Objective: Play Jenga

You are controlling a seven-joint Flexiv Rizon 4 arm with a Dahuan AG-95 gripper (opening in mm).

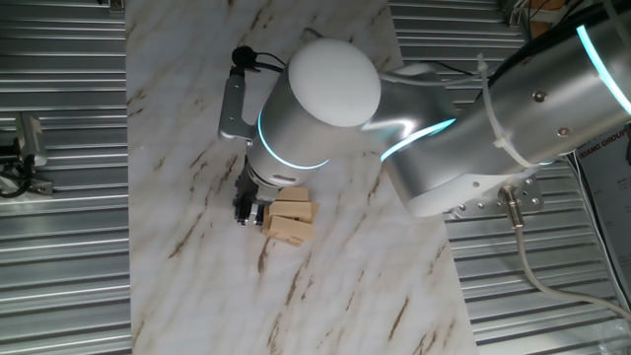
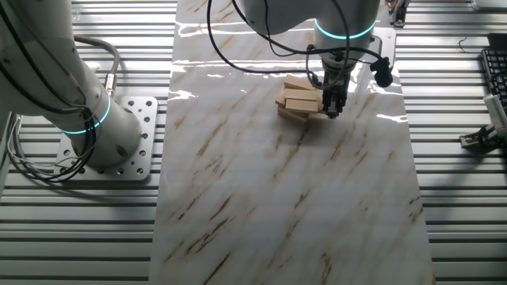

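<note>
I see no container anywhere on my two feeds; the only thing holding anything is the marbled table top (image 2: 293,198), and all it carries is the Jenga stack (image 2: 299,104), a low pile of pale wooden blocks laid crosswise. In the other fixed view the pile sits toward the far end of the slab, a little right of its centre line, with the upper blocks skewed over the lower ones. My gripper (image 2: 331,109) hangs right at the pile's right-hand end, its dark fingers (image 1: 246,207) pointing down and touching or almost touching the block ends; I cannot tell how wide the jaws stand or whether they have a block between them, since the wrist hides the tips from above and the side view is too small. Around the pile the slab has bare marble on every side, most of it toward the near end. The slab's long edges give way to ribbed metal flooring (image 2: 459,198), and the arm's base (image 2: 103,134) stands on a bolted plate off the left edge.
</note>
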